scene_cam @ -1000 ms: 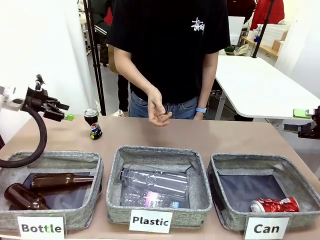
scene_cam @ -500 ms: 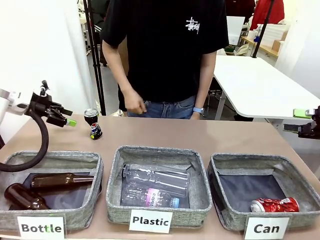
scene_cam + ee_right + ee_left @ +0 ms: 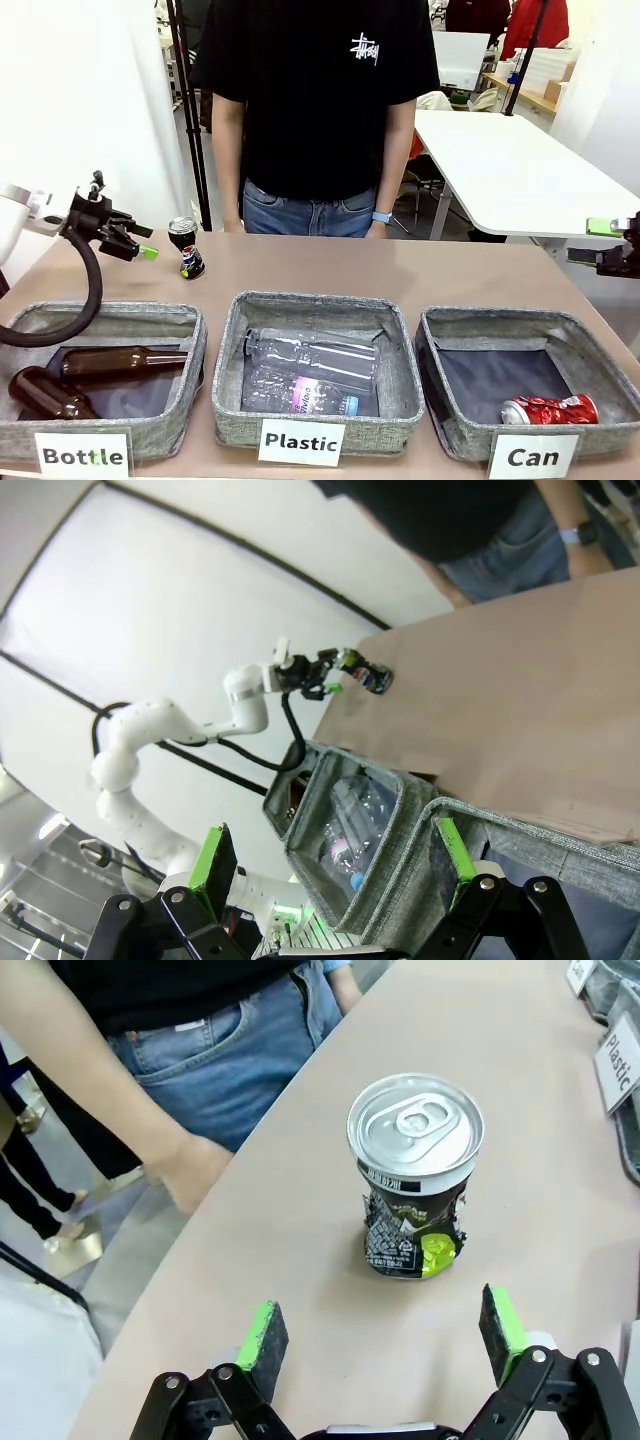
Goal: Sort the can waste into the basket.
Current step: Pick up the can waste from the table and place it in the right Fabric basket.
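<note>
Right hand [image 3: 590,243] partly off-frame.

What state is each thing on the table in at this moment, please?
dark can, upright on the table, crumpled, ungripped.
red can, on its side in the Can basket.
brown glass bottles, lying in the Bottle basket.
clear plastic bottles, lying in the Plastic basket.
left gripper, open, facing the dark can.
right gripper, open, holding nothing.

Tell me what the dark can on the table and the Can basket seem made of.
Dark can: thin metal, probably aluminium; shiny silver lid with pull tab, glossy printed body, crumpled. Can basket: grey felt-like fabric, matte, soft seamed rim; dark base inside.
</note>
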Robot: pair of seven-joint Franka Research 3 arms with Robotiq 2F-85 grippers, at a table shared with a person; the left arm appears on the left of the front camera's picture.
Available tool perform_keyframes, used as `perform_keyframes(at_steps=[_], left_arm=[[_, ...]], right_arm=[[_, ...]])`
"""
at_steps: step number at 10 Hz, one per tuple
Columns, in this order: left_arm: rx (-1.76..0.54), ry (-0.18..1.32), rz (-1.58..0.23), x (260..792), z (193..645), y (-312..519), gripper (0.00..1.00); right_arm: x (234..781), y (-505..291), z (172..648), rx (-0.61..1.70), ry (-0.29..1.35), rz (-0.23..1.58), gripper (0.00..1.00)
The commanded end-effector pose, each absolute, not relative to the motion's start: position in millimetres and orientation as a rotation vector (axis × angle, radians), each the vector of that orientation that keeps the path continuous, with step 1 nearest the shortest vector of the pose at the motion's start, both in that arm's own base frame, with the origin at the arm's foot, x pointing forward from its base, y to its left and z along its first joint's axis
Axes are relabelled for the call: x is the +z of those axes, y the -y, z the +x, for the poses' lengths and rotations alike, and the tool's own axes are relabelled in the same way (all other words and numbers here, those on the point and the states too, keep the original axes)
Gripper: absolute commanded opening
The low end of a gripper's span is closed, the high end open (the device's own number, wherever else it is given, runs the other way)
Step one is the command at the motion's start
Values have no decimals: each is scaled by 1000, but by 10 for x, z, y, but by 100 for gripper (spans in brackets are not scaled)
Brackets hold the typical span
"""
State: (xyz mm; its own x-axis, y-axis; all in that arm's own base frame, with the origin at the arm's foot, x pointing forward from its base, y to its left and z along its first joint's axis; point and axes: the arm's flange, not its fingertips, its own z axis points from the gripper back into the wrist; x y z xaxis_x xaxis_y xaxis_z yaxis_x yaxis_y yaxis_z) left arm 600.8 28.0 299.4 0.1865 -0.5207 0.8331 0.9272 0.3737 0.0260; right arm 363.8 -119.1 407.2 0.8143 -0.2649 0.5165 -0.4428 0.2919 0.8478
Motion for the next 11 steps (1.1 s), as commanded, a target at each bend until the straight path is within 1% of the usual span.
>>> perform_keyframes(at_steps=[1, 5, 11], left_arm=[[-1112, 895, -569, 2852, 6086, -273, 100], [-1109, 900, -586, 2660, 6174, -149, 100], [-1096, 905, -656, 2555, 6263, 108, 100]], right_arm=[[4092, 1208, 3642, 149, 661, 1296, 100], [4092, 1208, 3642, 149, 661, 1296, 100], [4092, 1208, 3642, 149, 661, 1296, 100]])
